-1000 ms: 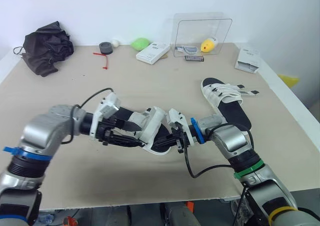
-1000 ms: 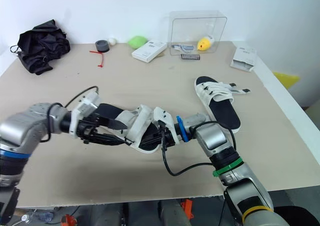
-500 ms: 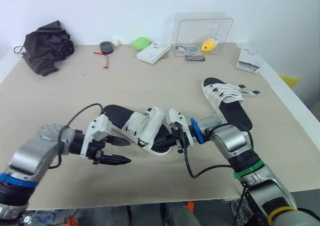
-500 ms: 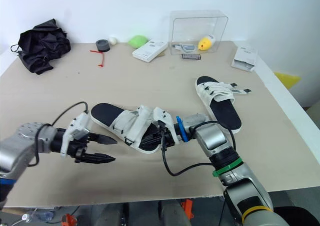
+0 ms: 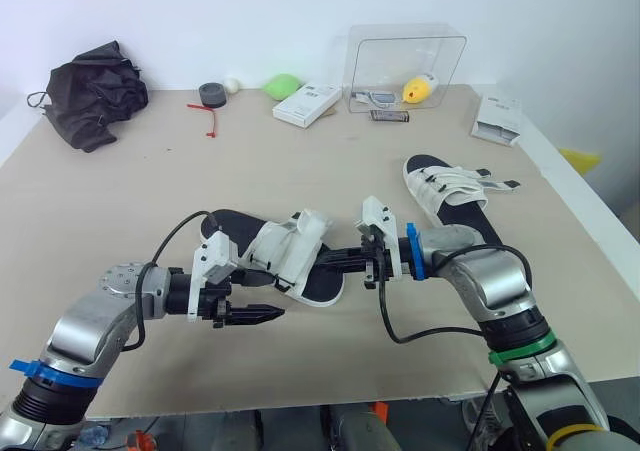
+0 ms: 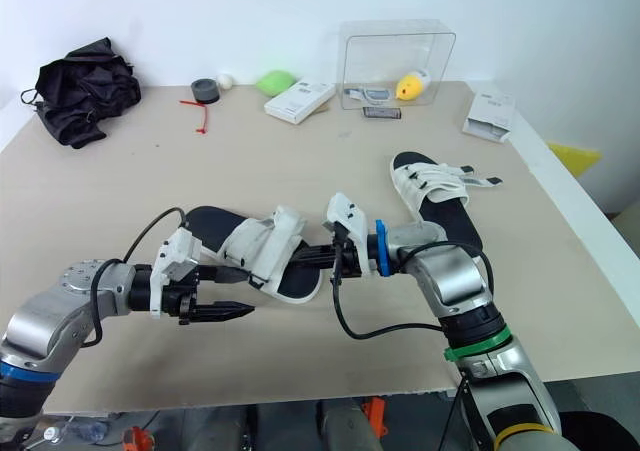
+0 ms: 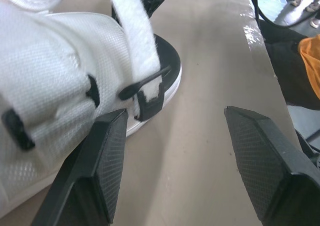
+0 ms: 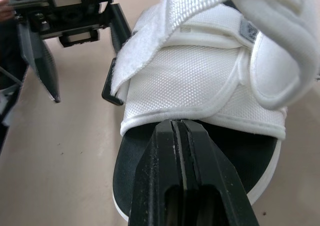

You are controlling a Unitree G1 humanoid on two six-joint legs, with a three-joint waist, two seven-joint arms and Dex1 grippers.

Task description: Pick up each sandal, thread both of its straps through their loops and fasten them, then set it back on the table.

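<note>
The near sandal [image 5: 277, 252], black-soled with a white upper, lies on the table in the middle. One strap rises from its black loop [image 7: 150, 93], loose. My left gripper [image 5: 260, 304] is open just in front of that sandal, its fingers [image 7: 107, 161] spread beside the loop with nothing between them. From the right, my right gripper [image 5: 326, 261] points at the sandal, shut; its fingertips [image 8: 179, 136] touch the edge of the white upper over the black insole. The second sandal [image 5: 450, 199] lies to the right, straps across its upper.
Along the far edge are a black cloth bundle [image 5: 92, 91], a tape roll [image 5: 211, 95], a green object [image 5: 282, 86], a white box [image 5: 307, 104] and a clear box [image 5: 405, 68] holding a yellow item. Another white box [image 5: 497, 119] sits at the right edge.
My left gripper drew back to the left from the near sandal, then came in again beside its strap loop. The right gripper shifted up from the sandal's end to the upper's edge.
</note>
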